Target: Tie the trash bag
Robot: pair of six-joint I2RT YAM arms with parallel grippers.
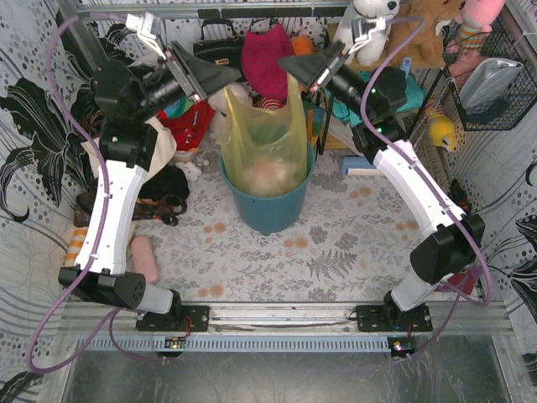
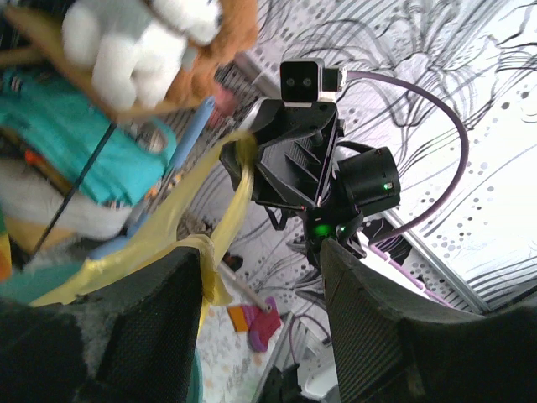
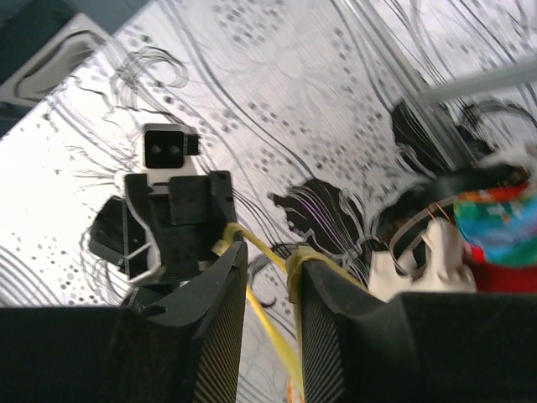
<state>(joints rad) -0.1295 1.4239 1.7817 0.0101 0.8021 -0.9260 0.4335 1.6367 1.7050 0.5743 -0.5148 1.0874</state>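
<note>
— Where is the trash bag [image 1: 264, 138], and which way does it run?

— It stands upright in the teal bin [image 1: 268, 214] in the middle of the tabletop [image 1: 352, 243], with its long axis vertical and its mouth up. Its top is drawn out sideways between my two arms, the corners about level.

— And your end effectors?

— My left end effector [image 1: 231, 81] has its fingers well apart, with a yellow handle strip [image 2: 237, 197] looped over one finger. My right end effector [image 1: 289, 63] has its fingers nearly together. A strip runs through the narrow gap and over one finger, but I cannot tell whether they pinch it.

— What is hard to see?

— The bag's lower part is behind the bin wall, and its contents show only as a pale blur. The plush toys [image 1: 369, 25] behind are a jumble.

— Count?

— One bag, one bin, two end effectors.
</note>
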